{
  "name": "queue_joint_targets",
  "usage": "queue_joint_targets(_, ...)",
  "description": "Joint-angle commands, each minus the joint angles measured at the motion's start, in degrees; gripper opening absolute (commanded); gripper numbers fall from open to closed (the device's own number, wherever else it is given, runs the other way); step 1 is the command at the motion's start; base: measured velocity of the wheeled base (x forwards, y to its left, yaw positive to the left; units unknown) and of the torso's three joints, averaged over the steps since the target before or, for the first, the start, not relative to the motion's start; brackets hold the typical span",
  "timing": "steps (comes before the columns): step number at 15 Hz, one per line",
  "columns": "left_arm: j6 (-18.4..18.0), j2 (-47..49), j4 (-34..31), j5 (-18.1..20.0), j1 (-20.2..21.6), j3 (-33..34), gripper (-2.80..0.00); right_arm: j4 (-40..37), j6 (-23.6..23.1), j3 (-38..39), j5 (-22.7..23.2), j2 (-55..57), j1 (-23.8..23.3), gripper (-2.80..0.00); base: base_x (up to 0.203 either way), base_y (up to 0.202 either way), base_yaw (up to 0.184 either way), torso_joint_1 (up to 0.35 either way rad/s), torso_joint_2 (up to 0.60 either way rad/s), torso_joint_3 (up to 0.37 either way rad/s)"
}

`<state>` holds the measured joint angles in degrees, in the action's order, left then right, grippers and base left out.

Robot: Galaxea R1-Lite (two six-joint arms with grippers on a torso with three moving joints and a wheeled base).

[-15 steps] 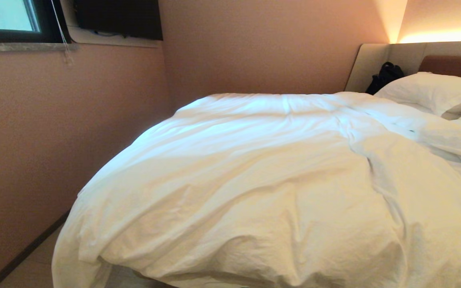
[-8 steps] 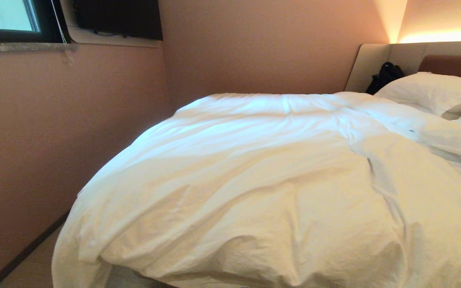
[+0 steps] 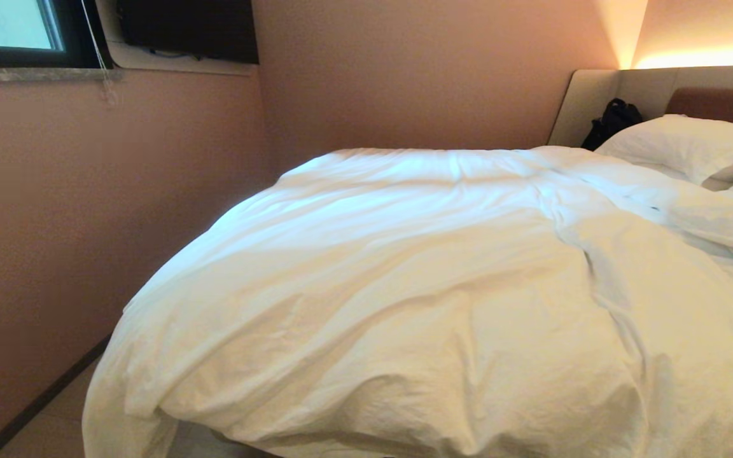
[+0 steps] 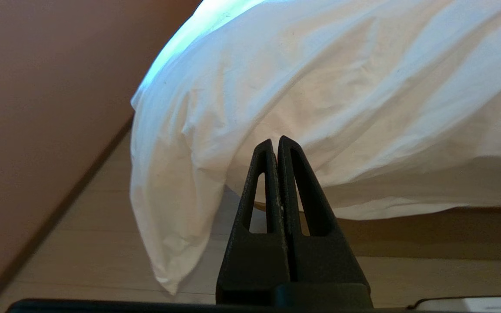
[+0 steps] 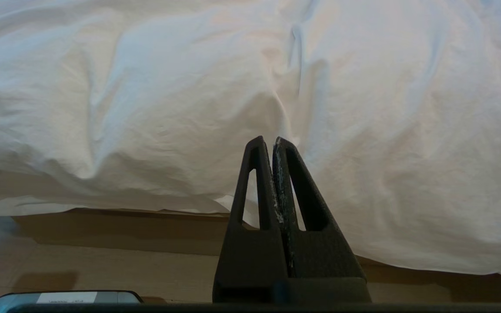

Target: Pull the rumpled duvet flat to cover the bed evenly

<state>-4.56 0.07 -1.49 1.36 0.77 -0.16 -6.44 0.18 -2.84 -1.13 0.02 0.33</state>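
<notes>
Puffy, creased white duvet [image 3: 404, 286] drapes the bed's [image 5: 124, 226] tan base — both black pincers pressed together, empty.

A bedroom, most likely a hotel room or a flat. A wide bed [image 3: 608, 95] fills most of the space, with a brown padded headboard [image 3: 719, 105] set in a beige panel and a strip of warm light [image 3: 704, 58] glowing along the wall above it. A puffy white duvet [image 3: 404, 286] lies rumpled across the bed, and plump white pillows [image 3: 684, 146] sit at its head. The walls [image 3: 417, 76] are plain pinkish tan, the floor [image 4: 85, 243] is pale wood, and a window [image 3: 7, 25] with a pull cord [image 3: 99, 57] sits high in one corner beside a dark screen [image 3: 188, 28]. A black bag [image 3: 611, 121] rests by the headboard
</notes>
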Motion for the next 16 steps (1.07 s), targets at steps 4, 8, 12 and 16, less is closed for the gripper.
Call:
queue_joint_targets(4,0.69,0.01,-0.01,-0.13,0.02,-0.02,-2.8,-0.06,-0.01,0.03,-0.02,-0.02,0.02,-2.8,0.0,0.0,0.0,0.0,0.0,0.0)
queue_joint_targets(8,0.6,0.01,-0.01,-0.13,0.02,-0.02,-2.8,-0.06,-0.01,0.02,-0.02,-0.02,0.02,-2.8,0.0,0.0,0.0,0.0,0.0,0.0)
queue_joint_targets(12,0.69,0.01,-0.01,-0.13,0.02,-0.03,-2.8,-0.06,-0.01,0.02,-0.02,-0.02,0.02,-2.8,0.0,0.024,-0.003,0.001,0.0,0.001)
queue_joint_targets(16,0.69,0.01,-0.01,-0.22,0.02,-0.02,-2.8,-0.06,-0.01,-0.46,-0.02,-0.02,0.02,-2.8,0.0,0.185,-0.001,0.002,0.0,0.004)
